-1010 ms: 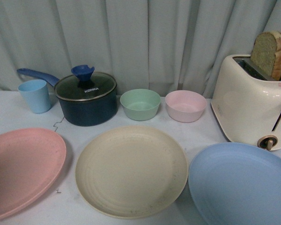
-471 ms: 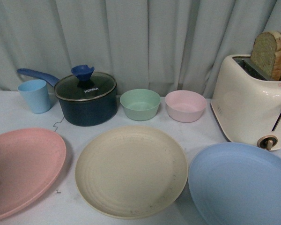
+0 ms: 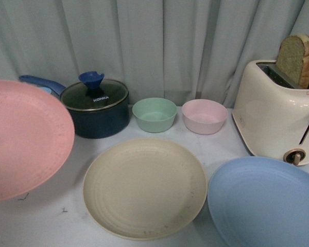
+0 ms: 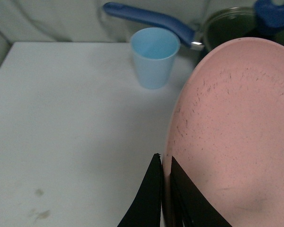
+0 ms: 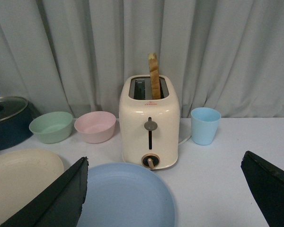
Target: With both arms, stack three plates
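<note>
Over the counter [image 3: 232,149], carry the raised pink plate [image 3: 26,139] from far left, level, above the beige plate [image 3: 144,188] at centre. Lower flat with rims aligned. Leave the blue plate [image 3: 265,203], lying at right, for afterwards. Left end effector [image 4: 165,189]: clenched on the pink rim. Right end effector [image 5: 164,163]: spread wide, empty.

The left plate [image 3: 26,139] is hanging at the frame's left edge, raised off the bench [image 3: 51,216]. The middle plate [image 3: 144,188] is lying at lower centre, the right plate [image 3: 265,203] at lower right. Behind them, left to right, a pot [image 3: 95,110], left bowl [image 3: 154,114], right bowl [image 3: 204,116] and toaster [image 3: 275,110] are standing, a bread slice [image 3: 296,59] sticking up from its slot.
</note>
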